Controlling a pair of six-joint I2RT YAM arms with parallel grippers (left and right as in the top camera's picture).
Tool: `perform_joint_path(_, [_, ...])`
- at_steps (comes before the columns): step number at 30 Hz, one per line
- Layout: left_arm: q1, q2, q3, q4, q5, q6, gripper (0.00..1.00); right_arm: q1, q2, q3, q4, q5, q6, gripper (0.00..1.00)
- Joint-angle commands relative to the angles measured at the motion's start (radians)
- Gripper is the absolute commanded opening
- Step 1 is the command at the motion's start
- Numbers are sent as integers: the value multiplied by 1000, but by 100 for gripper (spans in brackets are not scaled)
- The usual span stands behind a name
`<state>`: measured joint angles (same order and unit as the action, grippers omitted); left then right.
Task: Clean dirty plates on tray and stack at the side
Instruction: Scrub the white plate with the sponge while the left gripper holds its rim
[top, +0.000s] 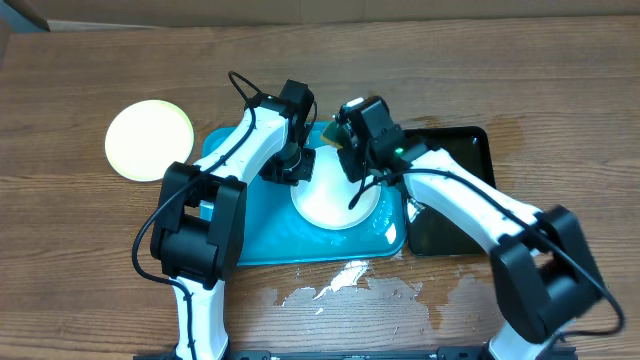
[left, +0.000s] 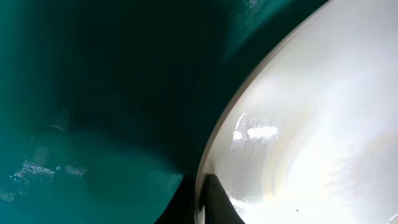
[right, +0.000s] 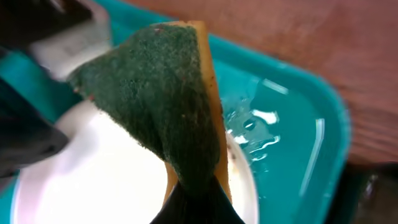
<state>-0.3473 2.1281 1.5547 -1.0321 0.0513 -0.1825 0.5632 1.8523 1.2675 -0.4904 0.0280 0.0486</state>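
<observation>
Right pincer (top: 349, 150), clamped on green-and-yellow scouring sponge (right: 161, 106), hangs over far rim of round white plate (top: 335, 200); left pincer (top: 288, 170) pinches its left rim.

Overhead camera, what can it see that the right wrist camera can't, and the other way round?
Only overhead: the pale yellow-green plate lying on the wooden table left of the turquoise tray, and water spilled on the table. Only right wrist: the sponge up close, green scrubby side showing, pinched in the right end effector. Both: the white plate on that wet tray.
</observation>
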Motion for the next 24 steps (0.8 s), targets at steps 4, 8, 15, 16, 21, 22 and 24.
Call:
perform_joint_path(4, [-6, 17, -17, -7, -44, 26, 4, -3, 71, -5, 13, -116, 3, 4])
perform_joint_path(8, [-6, 17, -17, -7, -44, 26, 4, -7, 100, -5, 8, -116, 3, 4])
perform_joint_path(15, [-6, 17, -17, -7, -44, 26, 4, -16, 135, -5, 25, -32, -1, 4])
perform_joint_path(16, [-6, 17, -17, -7, -44, 26, 4, -16, 150, -5, 30, -29, -5, 4])
perform_joint_path(21, [-6, 17, -17, -8, -44, 26, 4, -17, 192, -5, 48, 47, -23, 4])
perform_joint_path(22, [-6, 17, -17, -8, -45, 26, 4, -17, 192, -5, 51, 65, -23, 4])
perform_joint_path(24, [-6, 17, -17, -8, -48, 26, 4, -17, 192, -4, 60, 109, -23, 4])
